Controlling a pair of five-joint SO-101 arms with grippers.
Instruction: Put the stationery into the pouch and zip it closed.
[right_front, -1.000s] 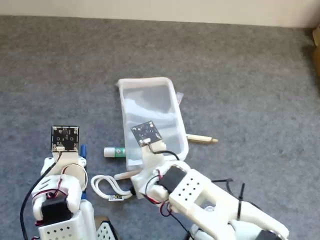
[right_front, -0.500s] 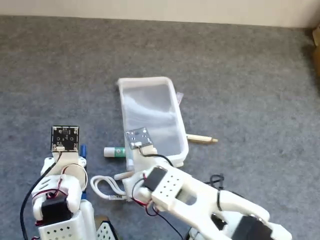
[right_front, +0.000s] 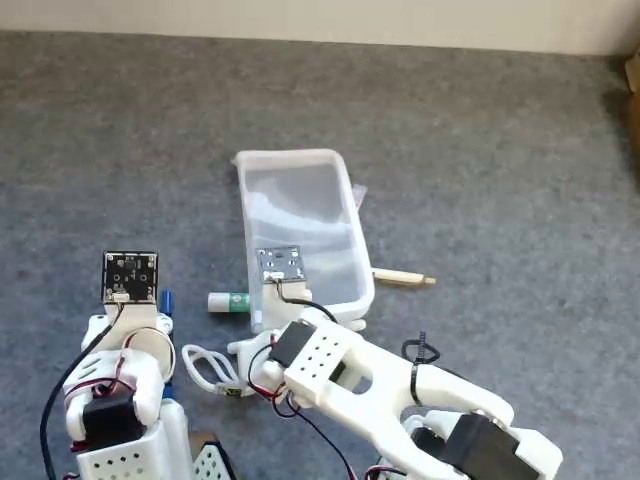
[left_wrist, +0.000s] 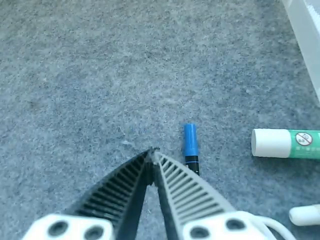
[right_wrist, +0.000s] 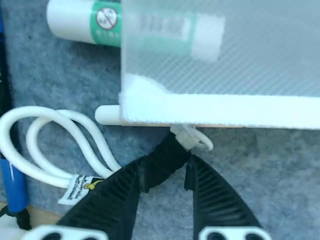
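**Desk:** Where does the pouch lie?

**Photographer:** Flat on the grey carpet (right_front: 500, 150). The translucent pouch (right_front: 300, 225) has its long axis running away from the two arms, slightly slanted, with the zipper edge at the near end.

**Desk:** And the hands?

**Photographer:** The right hand (right_wrist: 184, 150) sits at that near edge, its fingers a narrow gap apart. The white zipper pull (right_wrist: 192, 140) is at their tips, and no firm pinch is evident. The left hand (left_wrist: 151, 154) is pressed together on nothing, hovering just beside a blue pen (left_wrist: 190, 144).

**Desk:** How will the pouch handle?

**Photographer:** Probably light, thin and floppy, and apt to slide if tugged. The small pull looks the surest place to take hold, with the pouch wall steadied close by.

**Desk:** The stationery?

**Photographer:** A green glue stick (right_front: 228, 302) lies crosswise to the pouch, one end toward the left arm. The other end shows through the pouch's near corner, under or inside, I cannot tell. It looks rigid and round and likely to roll, so grip across its middle. A looped white cord (right_front: 205, 368) lies just off the pouch's near end. A wooden stick (right_front: 402, 278) lies beside the opposite long edge.
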